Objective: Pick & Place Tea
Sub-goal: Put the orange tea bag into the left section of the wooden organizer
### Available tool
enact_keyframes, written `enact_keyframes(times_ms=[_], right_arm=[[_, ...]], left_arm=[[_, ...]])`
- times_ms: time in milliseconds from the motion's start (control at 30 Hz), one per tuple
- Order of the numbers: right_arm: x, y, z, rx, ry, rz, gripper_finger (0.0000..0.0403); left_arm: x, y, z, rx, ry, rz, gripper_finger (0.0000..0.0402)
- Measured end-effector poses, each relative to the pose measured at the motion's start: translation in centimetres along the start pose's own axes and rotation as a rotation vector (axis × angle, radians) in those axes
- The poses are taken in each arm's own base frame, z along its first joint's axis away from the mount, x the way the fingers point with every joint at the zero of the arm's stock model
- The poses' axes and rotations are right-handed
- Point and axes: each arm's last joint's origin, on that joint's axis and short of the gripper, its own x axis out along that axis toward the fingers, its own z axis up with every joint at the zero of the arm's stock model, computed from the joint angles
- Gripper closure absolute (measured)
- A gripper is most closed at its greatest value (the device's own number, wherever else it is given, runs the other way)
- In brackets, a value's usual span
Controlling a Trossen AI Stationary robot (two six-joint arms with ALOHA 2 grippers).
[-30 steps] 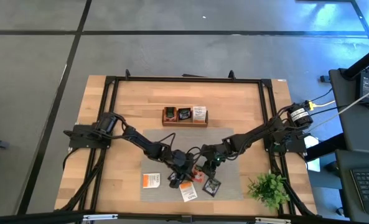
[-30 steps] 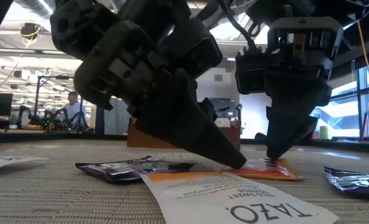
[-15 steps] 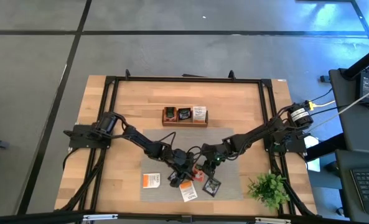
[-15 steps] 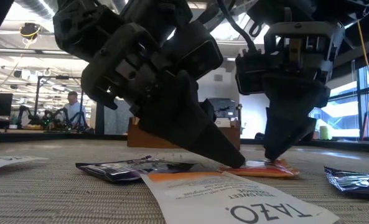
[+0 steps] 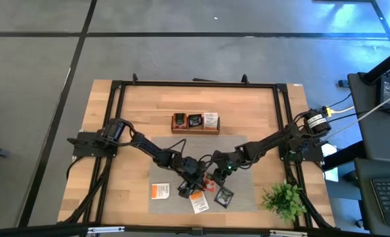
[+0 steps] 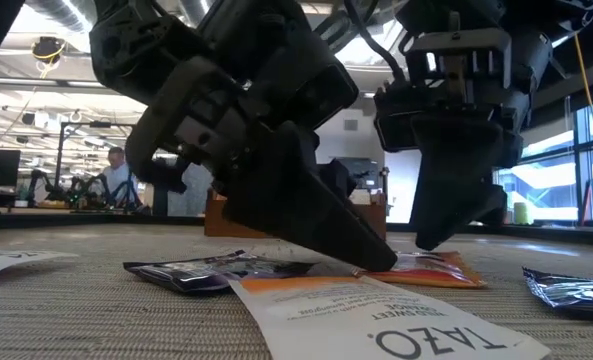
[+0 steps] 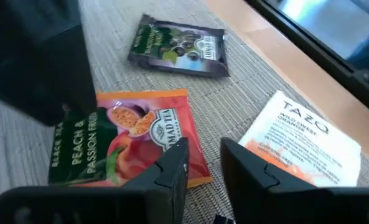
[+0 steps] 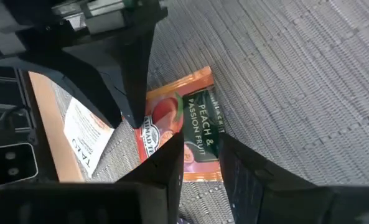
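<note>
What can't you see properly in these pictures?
- Tray contents: too small in the high view; the arms hide it in the low view.
- Orange sachet: the right fingers cover one edge in the right wrist view.
- White sachet: cut off by the low view's bottom edge.

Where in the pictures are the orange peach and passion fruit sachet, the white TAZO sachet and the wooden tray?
orange peach and passion fruit sachet (image 7: 125,134): left wrist view, on its printed fruit.
white TAZO sachet (image 7: 302,140): left wrist view, on its white face.
wooden tray (image 5: 195,122): high view, on its middle compartment.
</note>
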Motion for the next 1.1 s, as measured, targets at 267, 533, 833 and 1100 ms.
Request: enact_keyframes(times_ms=[267,533,833,1100], right_arm=[[-0.1,-0.5,0.4,0.037,0.001,-0.016,0.0299],[-0.1,-0.6,0.3,0.067,0.014,-0.033,0.0299],[-0.2,-1.2,0.1,0.15,0.063,-0.076,0.0299],[-0.2,-1.1,0.1,0.149,0.07,-0.063,0.0299]], left_arm=[[0.0,-0.1,-0.1,0.192,0.004,-0.014,0.0313],[0.2,-0.7,-0.6,0.345,0.068,0.054,0.0313],[0.2,-0.8,-0.7,0.353,0.076,0.063,0.0313],[0.2,-0.8,-0.7,0.353,0.075,0.065,0.0313]])
